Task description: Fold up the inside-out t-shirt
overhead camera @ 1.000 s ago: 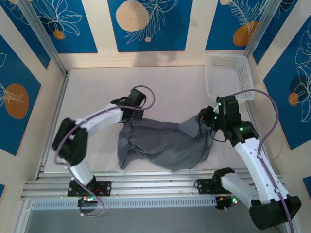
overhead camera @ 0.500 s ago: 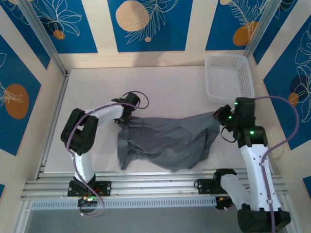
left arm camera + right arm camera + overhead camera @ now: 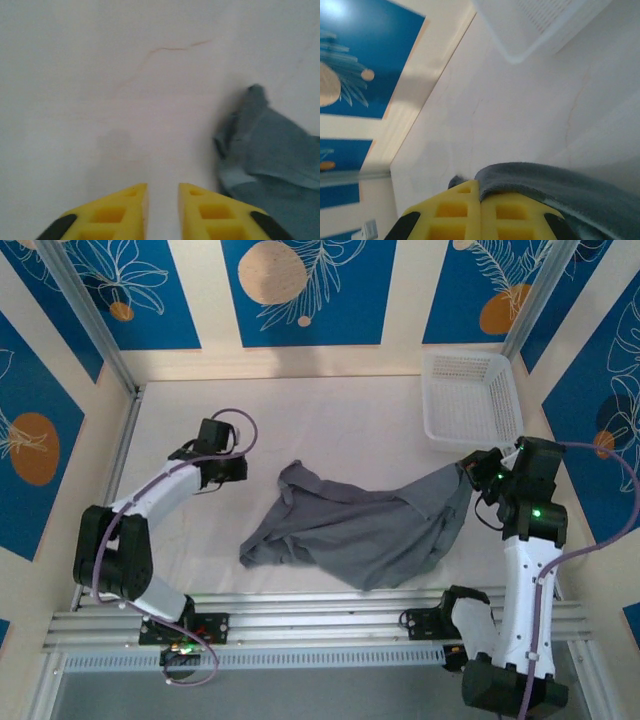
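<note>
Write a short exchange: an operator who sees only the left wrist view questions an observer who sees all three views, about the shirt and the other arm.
Operator: My left gripper hangs over bare table, jaws a little apart, with the shirt at the right of my picture. Does the other arm have it?
Observer: Yes. The right gripper is shut on the shirt's right edge and holds that edge up off the table.
Operator: Is anything else out there?
Observer: A white basket sits in the far right corner, beyond the right gripper.
</note>
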`<move>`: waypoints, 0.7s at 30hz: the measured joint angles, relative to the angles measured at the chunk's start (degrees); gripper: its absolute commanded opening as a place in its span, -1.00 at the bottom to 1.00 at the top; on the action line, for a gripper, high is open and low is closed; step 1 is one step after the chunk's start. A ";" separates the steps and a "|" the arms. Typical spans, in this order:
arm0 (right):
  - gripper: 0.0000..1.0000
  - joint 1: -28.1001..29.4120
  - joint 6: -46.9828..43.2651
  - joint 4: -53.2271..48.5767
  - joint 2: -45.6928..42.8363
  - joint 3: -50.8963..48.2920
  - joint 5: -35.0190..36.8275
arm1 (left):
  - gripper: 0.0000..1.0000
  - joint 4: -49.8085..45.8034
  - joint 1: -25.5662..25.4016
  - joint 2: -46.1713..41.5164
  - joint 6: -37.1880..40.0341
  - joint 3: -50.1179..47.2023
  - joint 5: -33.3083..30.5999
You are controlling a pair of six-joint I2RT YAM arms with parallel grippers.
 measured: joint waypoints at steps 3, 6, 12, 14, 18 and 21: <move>-1.00 3.28 0.02 0.48 0.39 -0.04 -0.09 | -0.15 -1.11 -5.95 2.40 0.02 2.78 -1.57; -1.00 6.12 0.02 0.90 0.52 -0.17 0.55 | -0.03 -1.79 -10.58 7.72 0.31 7.74 -4.28; -1.00 8.66 -0.13 0.92 0.90 -0.26 1.42 | -0.03 -2.89 -10.78 19.41 2.27 14.88 -5.92; -1.00 8.85 -0.20 0.92 0.83 -0.26 1.66 | -0.09 -4.09 -10.40 21.62 3.67 16.00 -7.21; -1.00 8.85 -0.20 0.87 0.72 -0.31 1.88 | -0.68 -5.86 -10.10 22.97 6.29 16.31 -11.19; -1.00 8.85 -0.17 0.85 0.72 -0.31 2.34 | -1.00 -6.21 -9.16 22.93 7.96 16.31 -11.67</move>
